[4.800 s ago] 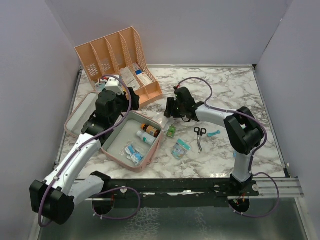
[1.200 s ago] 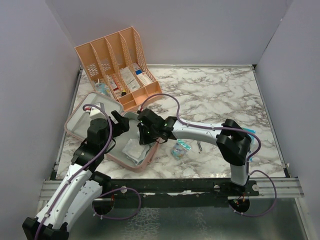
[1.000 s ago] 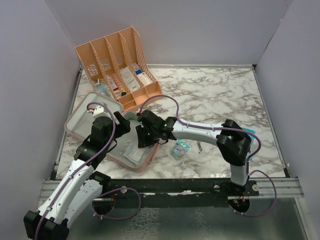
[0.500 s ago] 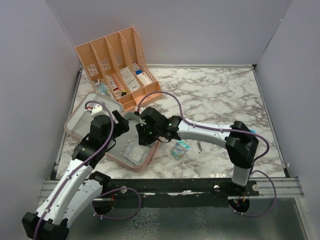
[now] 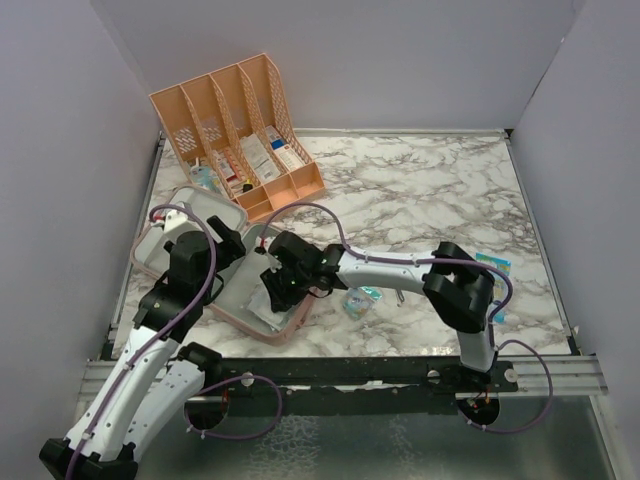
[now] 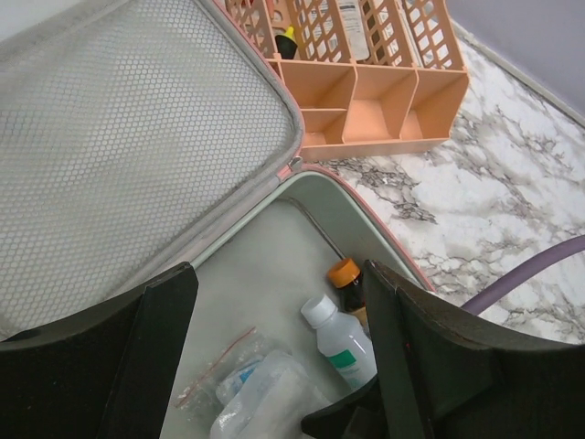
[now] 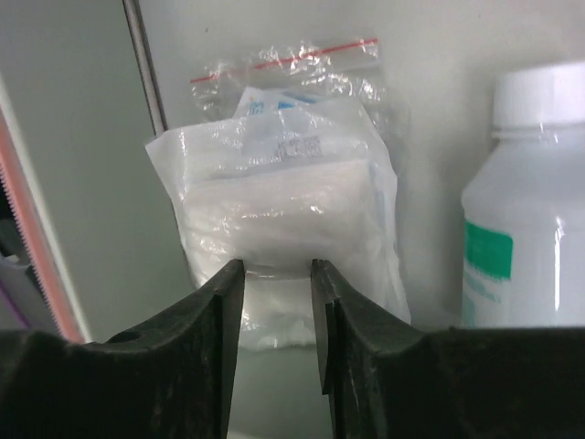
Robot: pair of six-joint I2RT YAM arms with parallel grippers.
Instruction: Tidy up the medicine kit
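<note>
Medicine kit: we see the pink kit (image 5: 250,322) lying open at the left of the marble table (image 5: 430,190), in front of the peach organizer (image 5: 240,120). Its mesh-lined lid (image 6: 137,137) is thrown back to the left.

Inside the kit: on the pale lining we count an amber bottle (image 6: 345,274) with an orange cap and a white bottle (image 6: 340,340) with a green label beside it. Clear plastic bags (image 6: 260,393) lie towards the near side.

Right gripper: we find the right gripper (image 5: 275,290) down inside the kit's tray. In its wrist view the fingers (image 7: 219,338) stand only a narrow gap apart. The near edge of a bag of white gauze (image 7: 283,210) shows in that gap. We cannot tell whether they pinch the bag or just sit over it. The white bottle stands just right of the bag.

Left gripper: we see the left gripper (image 6: 279,274) hanging over the kit near the hinge, its fingers spread wide with nothing between them.

Outside the kit: a small packet (image 5: 362,298) lies on the marble just right of the kit.
</note>
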